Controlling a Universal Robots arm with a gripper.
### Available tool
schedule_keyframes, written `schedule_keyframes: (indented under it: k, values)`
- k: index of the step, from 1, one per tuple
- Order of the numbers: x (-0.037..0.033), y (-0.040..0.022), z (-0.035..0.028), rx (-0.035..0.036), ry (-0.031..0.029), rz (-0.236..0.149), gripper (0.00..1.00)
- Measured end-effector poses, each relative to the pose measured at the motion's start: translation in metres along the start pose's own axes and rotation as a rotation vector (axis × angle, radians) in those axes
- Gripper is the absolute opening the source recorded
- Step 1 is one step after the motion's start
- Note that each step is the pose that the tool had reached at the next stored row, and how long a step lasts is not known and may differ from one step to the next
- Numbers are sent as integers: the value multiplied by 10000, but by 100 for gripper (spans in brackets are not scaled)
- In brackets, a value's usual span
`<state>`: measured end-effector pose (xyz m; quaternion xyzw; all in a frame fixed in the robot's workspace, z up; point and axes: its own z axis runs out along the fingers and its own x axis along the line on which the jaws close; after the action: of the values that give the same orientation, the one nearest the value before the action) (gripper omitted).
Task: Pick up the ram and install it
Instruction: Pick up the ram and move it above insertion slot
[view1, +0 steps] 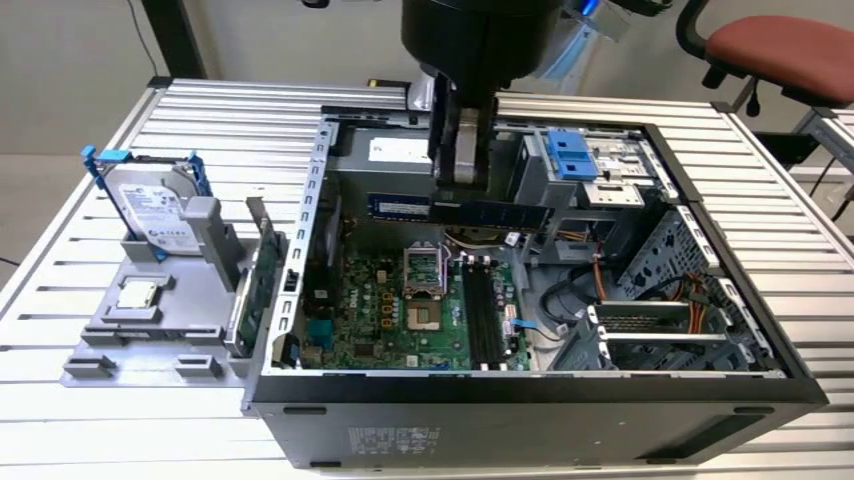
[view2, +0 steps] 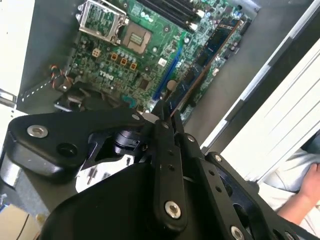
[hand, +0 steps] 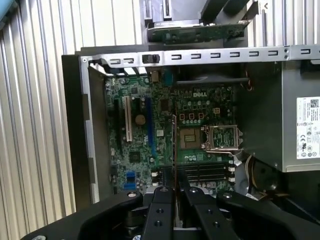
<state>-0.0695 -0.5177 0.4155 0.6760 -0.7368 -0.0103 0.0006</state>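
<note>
- Now clamping the ram (view1: 514, 213) in the gripper (view1: 461, 187), jaws clenched, above the motherboard (view1: 387, 300) inside the case (view1: 534, 400).
- Lying level on edge, long axis running across the exterior view, left to right.
- Hiding its middle behind the gripper; looking edge-on thin in both wrist views.

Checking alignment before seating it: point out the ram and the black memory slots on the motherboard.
ram (view1: 514, 213): exterior view, the half toward that view's right.
black memory slots (view1: 483, 315): exterior view, middle of their length.

hard drive (view1: 150, 210) upright in stand (view1: 140, 335) | expansion card (view1: 264, 272) beside | red chair (view1: 781, 45)
</note>
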Motion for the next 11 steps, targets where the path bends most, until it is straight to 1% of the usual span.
schedule_keyframes:
  k: [8, 11]
  values:
    - [-23, -261, -4, 0, 1, 1, 0]
    - [-31, -347, -5, 0, 0, 4, 0]
